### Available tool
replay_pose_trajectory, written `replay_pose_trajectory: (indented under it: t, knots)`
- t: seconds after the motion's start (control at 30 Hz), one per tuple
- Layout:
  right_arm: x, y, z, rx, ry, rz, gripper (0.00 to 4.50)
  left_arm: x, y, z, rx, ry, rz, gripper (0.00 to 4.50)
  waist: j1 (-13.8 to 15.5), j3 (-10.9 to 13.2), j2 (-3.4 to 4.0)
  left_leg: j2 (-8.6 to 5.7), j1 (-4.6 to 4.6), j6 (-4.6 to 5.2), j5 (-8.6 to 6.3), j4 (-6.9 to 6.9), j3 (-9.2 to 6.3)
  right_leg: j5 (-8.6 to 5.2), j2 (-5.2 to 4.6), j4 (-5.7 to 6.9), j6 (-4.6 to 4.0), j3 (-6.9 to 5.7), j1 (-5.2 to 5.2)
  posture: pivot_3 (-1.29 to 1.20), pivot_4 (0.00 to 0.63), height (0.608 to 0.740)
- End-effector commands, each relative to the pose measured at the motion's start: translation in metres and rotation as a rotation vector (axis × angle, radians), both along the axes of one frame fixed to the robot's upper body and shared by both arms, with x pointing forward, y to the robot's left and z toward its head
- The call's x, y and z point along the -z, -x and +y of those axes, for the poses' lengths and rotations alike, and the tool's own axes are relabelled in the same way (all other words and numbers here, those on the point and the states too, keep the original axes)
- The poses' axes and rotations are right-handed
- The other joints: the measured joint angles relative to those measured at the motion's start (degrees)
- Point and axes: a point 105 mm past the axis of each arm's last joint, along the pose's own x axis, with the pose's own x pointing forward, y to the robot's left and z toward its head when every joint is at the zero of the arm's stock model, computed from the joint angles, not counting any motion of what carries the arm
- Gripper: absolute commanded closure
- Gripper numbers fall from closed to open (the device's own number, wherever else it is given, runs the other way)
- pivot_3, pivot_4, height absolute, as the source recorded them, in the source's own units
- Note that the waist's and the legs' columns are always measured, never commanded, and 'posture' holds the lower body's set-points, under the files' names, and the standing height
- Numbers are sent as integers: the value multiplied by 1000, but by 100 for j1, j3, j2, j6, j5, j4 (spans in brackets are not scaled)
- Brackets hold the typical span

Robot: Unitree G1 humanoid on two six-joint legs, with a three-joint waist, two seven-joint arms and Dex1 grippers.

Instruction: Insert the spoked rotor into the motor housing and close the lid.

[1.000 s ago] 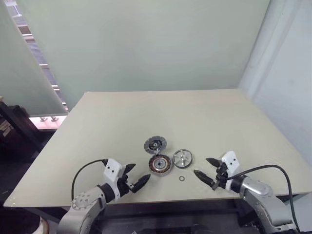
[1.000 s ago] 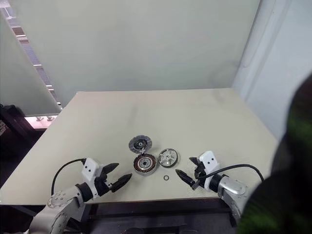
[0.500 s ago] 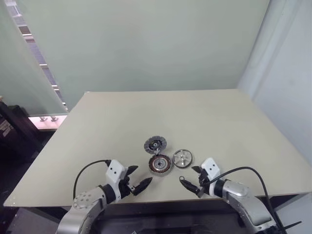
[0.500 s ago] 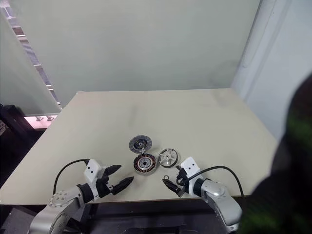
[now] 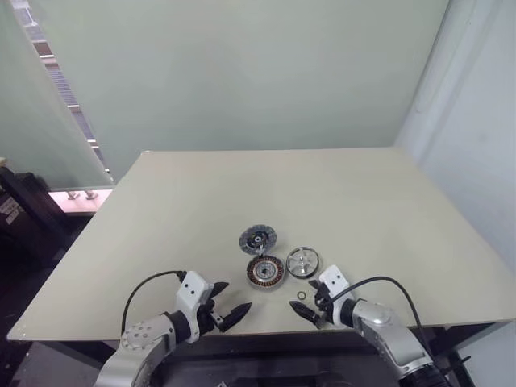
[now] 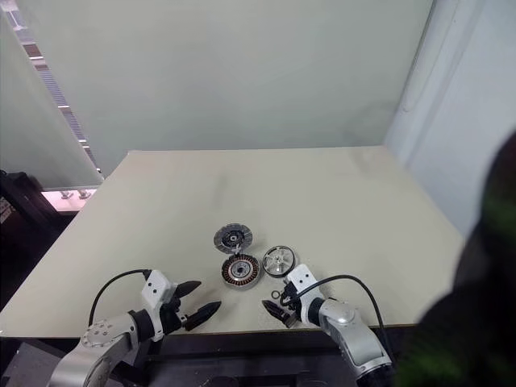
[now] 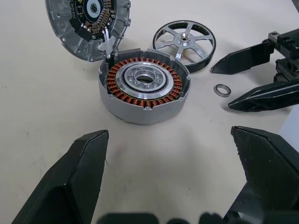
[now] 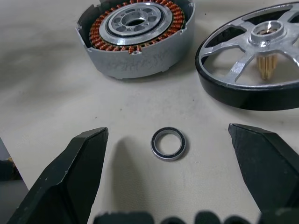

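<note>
The motor housing (image 5: 265, 272), a dark ring of copper windings around a pale centre, lies near the table's front middle. Just behind it, the ribbed grey lid (image 5: 257, 239) leans against its rim. To the housing's right lies the shiny spoked rotor (image 5: 302, 261), flat on the table. My right gripper (image 5: 302, 295) is open and low at the table, its fingers either side of a tiny metal ring (image 8: 168, 143) in front of the rotor. Left of the housing and nearer the front edge, my left gripper (image 5: 234, 300) stands open and holds nothing.
The beige table (image 5: 363, 201) stretches wide and bare behind the parts. Its front edge runs just below both grippers. A pale wall rises behind the table, and a dark gap opens off its left side.
My right gripper has swung left and down, from right of the rotor to straddling the small ring. The left gripper has hardly moved. The parts lie as before.
</note>
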Motion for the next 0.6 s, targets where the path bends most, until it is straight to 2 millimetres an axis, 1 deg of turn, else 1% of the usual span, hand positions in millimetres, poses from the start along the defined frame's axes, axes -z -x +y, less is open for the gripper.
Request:
replay_pose_trajectory:
  t: [0.03, 0.1, 0.17, 0.43, 0.47, 0.6]
  knots:
    - [-4, -3, 2, -8, 2, -29, 0, -8, -3, 0, 8, -3, -44, 10, -1, 0, 0, 0, 0, 0, 0, 0, 0, 0, 0, 0, 0, 0, 0, 0, 0, 740]
    - [-1, -2, 1, -7, 9, -25, 358, -9, -4, 0, 9, -6, -45, 0, -1, 0, 0, 1, 2, 0, 0, 0, 0, 0, 0, 0, 0, 0, 1, 0, 0, 740]
    - [1, -1, 0, -10, 22, -25, 905, -9, -4, 0, 10, -6, -47, 0, -1, -1, -1, 1, 4, 0, 0, 0, 1, 0, 0, 0, 0, 0, 3, 0, 0, 740]
    - [1, 1, -5, -11, 42, -40, 3708, -10, -4, 0, 9, -5, -51, 0, -3, -1, -1, 1, 4, 0, 0, -2, 0, 0, 1, 0, 0, 0, 2, 0, 0, 740]
    - [0, 1, -5, -11, 42, -46, 3779, -10, -4, 1, 8, -4, -50, 0, -3, -1, -1, 1, 4, 0, 0, -2, 0, 0, 1, 0, 0, 0, 2, 0, 0, 740]
    - [-8, -2, -7, -9, 34, -78, 3779, -10, -5, 3, -3, 0, -49, 0, -2, -1, -1, 1, 4, 0, 0, -1, 1, 0, 1, 0, 0, 1, 3, 0, 0, 740]
